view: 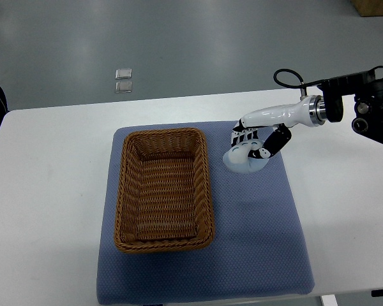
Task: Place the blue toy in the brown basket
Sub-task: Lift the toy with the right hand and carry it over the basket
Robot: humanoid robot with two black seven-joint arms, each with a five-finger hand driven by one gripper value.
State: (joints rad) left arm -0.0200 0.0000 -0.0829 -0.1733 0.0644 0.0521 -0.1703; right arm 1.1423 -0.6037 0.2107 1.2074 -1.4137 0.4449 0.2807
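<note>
Top view shows the blue toy (242,161), a pale bluish rounded thing, on the blue mat (262,242) near the mat's far right corner, just beside the far right corner of the brown basket (165,190) but outside it. The right robot hand (256,148) is on the toy, its fingers curled over the top and side, so it seems to be holding it; whether the toy is off the mat cannot be told. The arm comes in from the right edge over the white worktop (51,178). The left robot hand is out of sight.

Risks, as I judge them: the toy is round and smooth-looking, and much of it sits uncovered below the fingers, so a shallow grasp could let it slip or roll out across the mat. The basket wall is tall and close; a low carry could knock the rim and shove the light basket aside, or drop the toy outside it.
</note>
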